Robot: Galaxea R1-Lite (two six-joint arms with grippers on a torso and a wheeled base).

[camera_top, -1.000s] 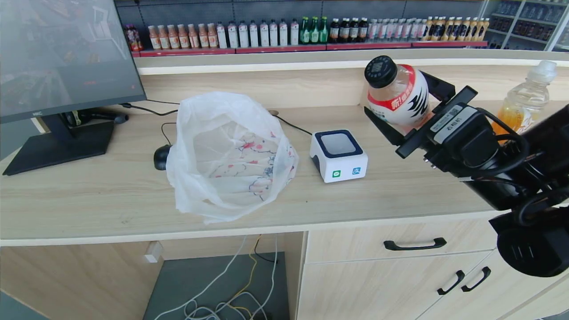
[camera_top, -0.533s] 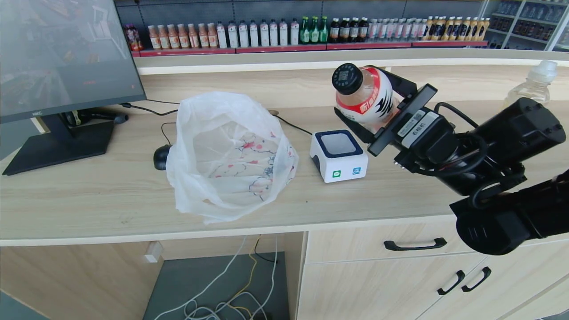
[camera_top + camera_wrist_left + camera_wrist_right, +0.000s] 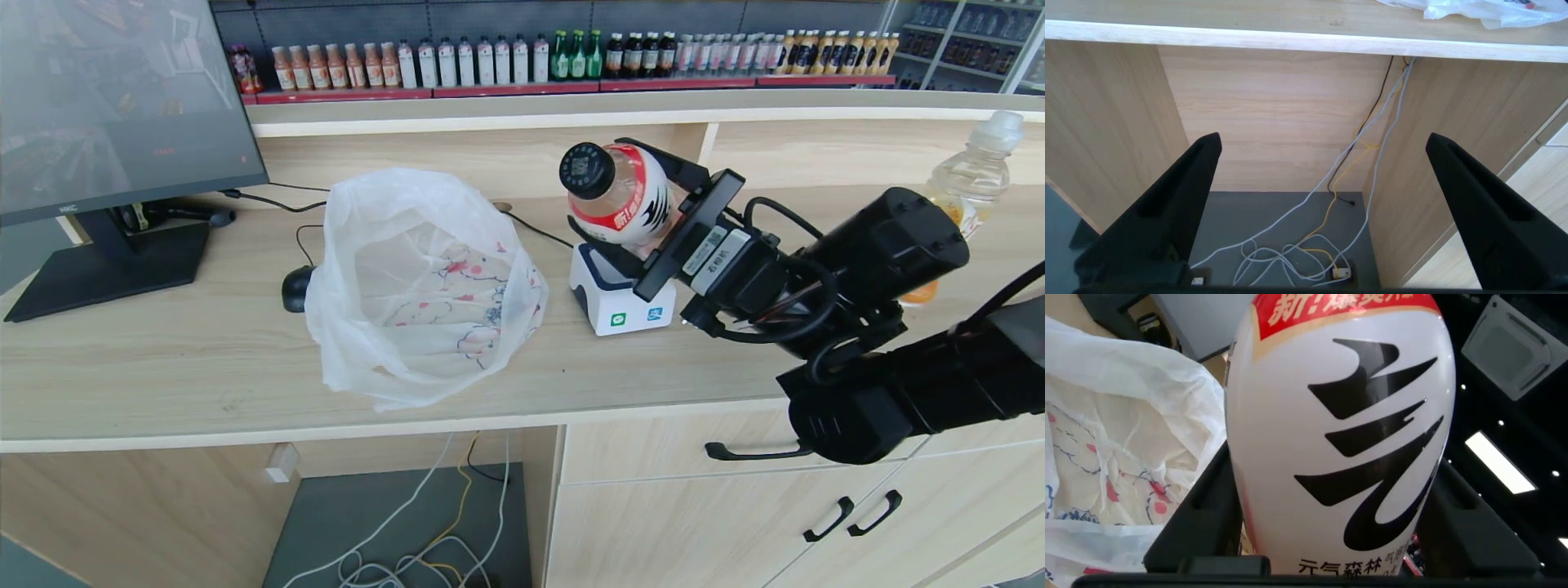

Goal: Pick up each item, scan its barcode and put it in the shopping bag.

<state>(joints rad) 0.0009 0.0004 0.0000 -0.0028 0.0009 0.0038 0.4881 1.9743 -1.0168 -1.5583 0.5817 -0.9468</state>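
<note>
Shopping bag (image 3: pixel 420 286) stands open-mouthed on the counter (image 3: pixel 163 367), left of centre. Left gripper (image 3: pixel 1323 143) is held in front of the counter, at about counter-top height, fingers spread wide, holding nothing.

Scanner (image 3: pixel 629 314), a white box with a dark window on top, sits just to the right of the bag.

Directly above the scanner, the right gripper (image 3: pixel 598 192) is clamped on the body of a white bottle (image 3: pixel 620 196) with a red band and black cap. The bottle is tilted, cap toward the bag.

A second bottle (image 3: pixel 967 180), clear with orange drink, stands at the far right of the counter.

Assessment: the scanning step is in hand for the white bottle. Where its barcode lies cannot be told. The next move likely calls for turning the label to face the window, then carrying the bottle over the bag's mouth before release. The second bottle awaits handling.
</note>
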